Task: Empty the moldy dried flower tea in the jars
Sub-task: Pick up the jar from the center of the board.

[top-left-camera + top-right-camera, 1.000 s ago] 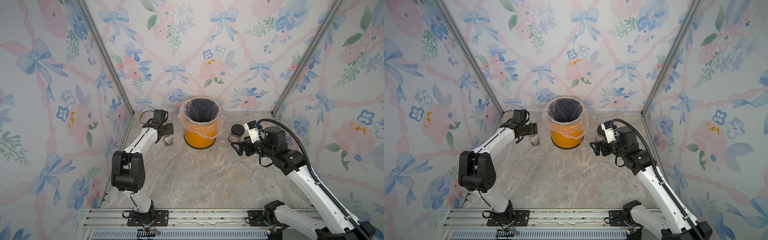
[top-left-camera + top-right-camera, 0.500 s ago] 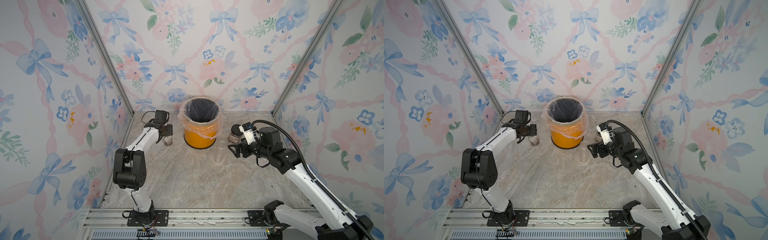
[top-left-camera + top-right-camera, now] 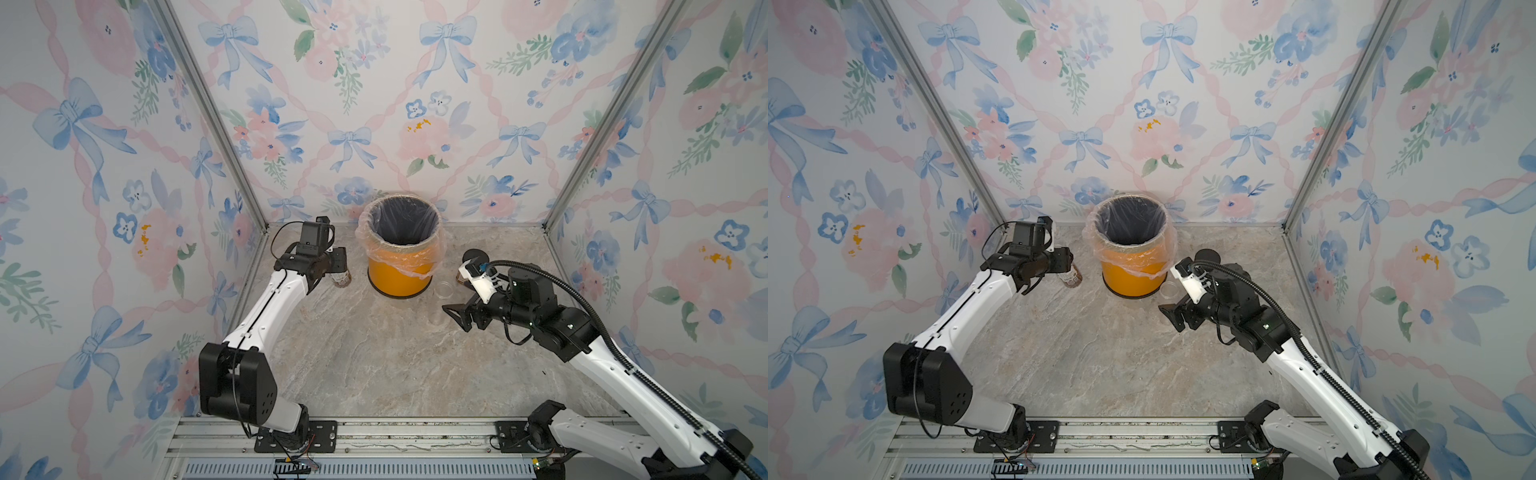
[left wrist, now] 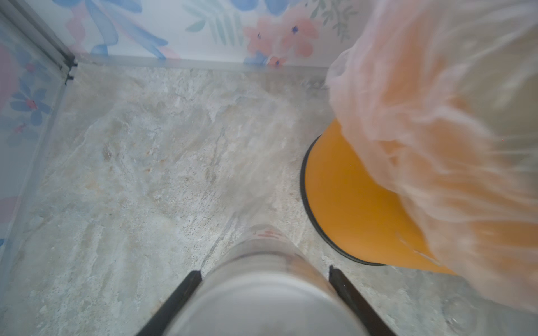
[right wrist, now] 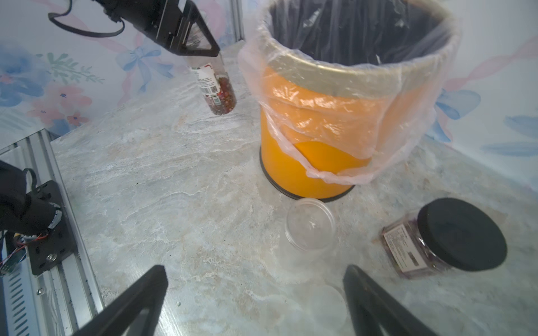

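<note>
Left jaws have closed on the tall jar, held by its top, long axis tilted, tea at its base, apparently clear of the table. Orange bin stands just beside it, rightward. Right jaws stand apart, empty, near the black-lidded jar.

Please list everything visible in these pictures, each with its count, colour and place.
marbled table: 1, grey-beige, under everything.
floral walls: 3, blue and pink, around the table.
orange round bin with clear plastic liner: 1, orange, back middle of the table.
tall slim clear labelled jar: 1, clear, reddish-brown dried flower tea inside, held tilted beside the bin.
clear round open container: 1, transparent, seemingly empty, on the table before the bin.
squarish labelled jar with black lid: 1, clear, dark contents, beside that container.
left gripper: 1, black, shut on the slim jar.
right gripper: 1, black, open, above the table.
</note>
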Robot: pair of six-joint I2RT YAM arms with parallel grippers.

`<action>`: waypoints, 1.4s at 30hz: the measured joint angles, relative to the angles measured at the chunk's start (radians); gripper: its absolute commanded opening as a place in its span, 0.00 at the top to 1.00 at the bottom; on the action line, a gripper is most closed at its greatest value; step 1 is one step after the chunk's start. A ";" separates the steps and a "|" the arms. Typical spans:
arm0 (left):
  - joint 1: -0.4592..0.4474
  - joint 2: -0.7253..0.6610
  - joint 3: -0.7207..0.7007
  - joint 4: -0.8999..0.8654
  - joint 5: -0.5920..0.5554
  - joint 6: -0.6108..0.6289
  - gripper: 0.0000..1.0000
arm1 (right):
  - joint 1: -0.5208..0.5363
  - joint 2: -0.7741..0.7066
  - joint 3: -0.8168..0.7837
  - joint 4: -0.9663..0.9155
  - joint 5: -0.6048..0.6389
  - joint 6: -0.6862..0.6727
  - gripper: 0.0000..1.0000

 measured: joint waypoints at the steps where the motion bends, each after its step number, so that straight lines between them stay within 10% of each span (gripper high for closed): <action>1: -0.018 -0.045 -0.006 -0.003 0.015 0.000 0.57 | 0.028 -0.008 -0.016 0.025 -0.004 -0.026 0.03; 13: -0.238 -0.259 -0.113 -0.094 0.216 -0.003 0.58 | 0.220 0.203 -0.031 0.234 -0.007 -0.136 0.03; 42: -0.250 -0.284 -0.123 -0.113 0.478 0.027 0.57 | 0.267 0.443 -0.039 0.581 0.022 -0.093 0.00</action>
